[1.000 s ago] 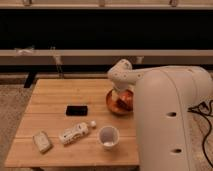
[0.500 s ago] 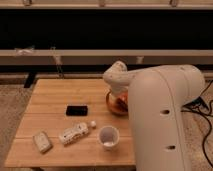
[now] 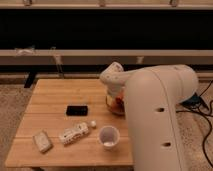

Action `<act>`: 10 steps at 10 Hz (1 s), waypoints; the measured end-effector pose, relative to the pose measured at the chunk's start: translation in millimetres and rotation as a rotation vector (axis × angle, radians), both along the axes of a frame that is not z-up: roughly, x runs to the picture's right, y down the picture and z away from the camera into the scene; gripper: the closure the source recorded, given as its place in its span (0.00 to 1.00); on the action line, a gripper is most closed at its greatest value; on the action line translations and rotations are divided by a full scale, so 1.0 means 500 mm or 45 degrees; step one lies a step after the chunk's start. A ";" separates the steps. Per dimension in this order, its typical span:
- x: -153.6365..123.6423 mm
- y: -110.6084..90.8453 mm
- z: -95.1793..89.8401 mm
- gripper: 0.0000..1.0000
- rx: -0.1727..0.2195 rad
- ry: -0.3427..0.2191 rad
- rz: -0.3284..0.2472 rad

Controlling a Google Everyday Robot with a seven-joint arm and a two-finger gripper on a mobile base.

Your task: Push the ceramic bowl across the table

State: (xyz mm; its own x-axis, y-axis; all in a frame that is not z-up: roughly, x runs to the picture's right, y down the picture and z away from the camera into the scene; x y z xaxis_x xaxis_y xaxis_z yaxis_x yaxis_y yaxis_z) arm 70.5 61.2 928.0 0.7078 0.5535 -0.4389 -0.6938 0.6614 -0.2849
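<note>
It looks like the push has hardly begun. The ceramic bowl [image 3: 114, 106] sits on the worktop [image 3: 55, 95] just behind the white cup [image 3: 108, 137]. Lots of bare wood lies behind the cup and to its left, so most of the trip is not yet done. The jaws hang down right at the bowl, behind the cup too, at the bowl's rim or inside it. The big white arm [image 3: 150, 115] hides part of both. You cannot tell if the jaws are open or closed.
</note>
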 end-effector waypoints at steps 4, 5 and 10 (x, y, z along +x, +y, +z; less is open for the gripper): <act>-0.033 0.004 0.007 0.20 -0.033 -0.047 -0.004; -0.046 0.009 0.010 0.20 -0.046 -0.067 -0.018; -0.139 0.011 0.027 0.20 -0.070 -0.169 -0.061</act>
